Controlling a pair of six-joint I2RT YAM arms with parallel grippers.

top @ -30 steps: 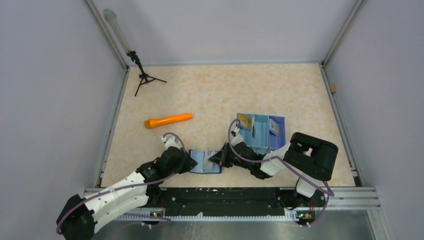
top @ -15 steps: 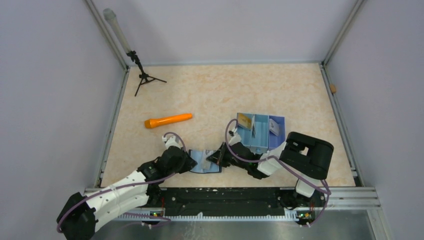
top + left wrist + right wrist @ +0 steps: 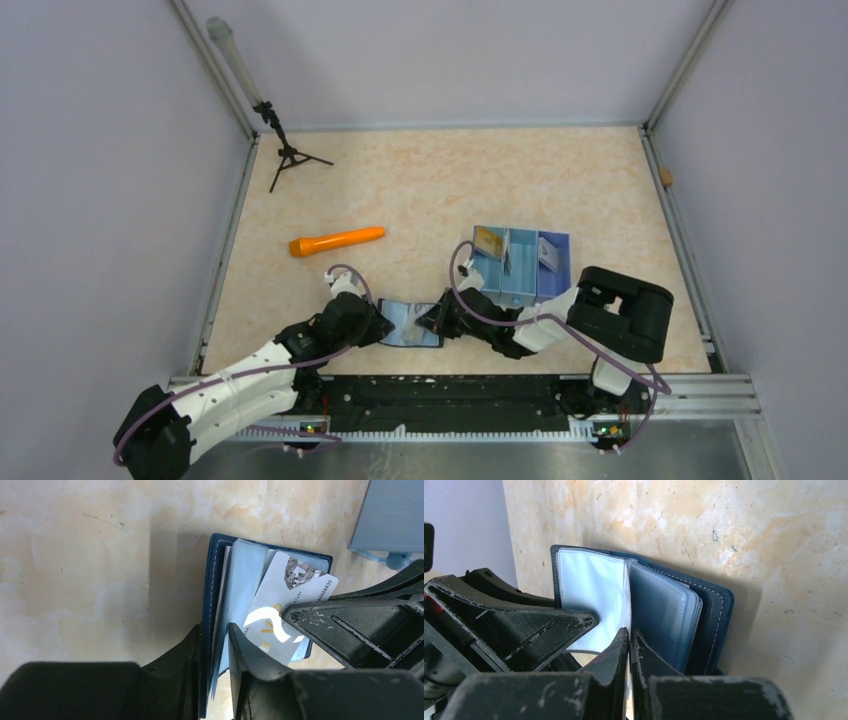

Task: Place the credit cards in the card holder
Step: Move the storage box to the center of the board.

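The navy card holder (image 3: pixel 410 326) lies open near the front edge of the table, its clear pale-blue sleeves (image 3: pixel 240 580) showing. My left gripper (image 3: pixel 216 635) is part open around its left cover and sleeves; from above, the left gripper (image 3: pixel 379 325) is at the holder's left end. My right gripper (image 3: pixel 629 635) is shut on a white credit card (image 3: pixel 287 597) with gold lettering, which lies slanted over the sleeves. In the right wrist view this card is edge-on between the pads, over the card holder (image 3: pixel 711 615). A gold credit card (image 3: pixel 489 241) and a white one (image 3: pixel 549 254) rest in the blue tray.
The blue compartment tray (image 3: pixel 557 280) stands just behind the right arm (image 3: pixel 620 315). An orange torch-shaped object (image 3: pixel 337 241) lies at mid-left. A small black tripod (image 3: pixel 290 156) stands at the back left. Frame rails and walls close in the table on all sides.
My right gripper has stayed in about the same place with the white card, over the card holder. The left gripper stays in the same place.
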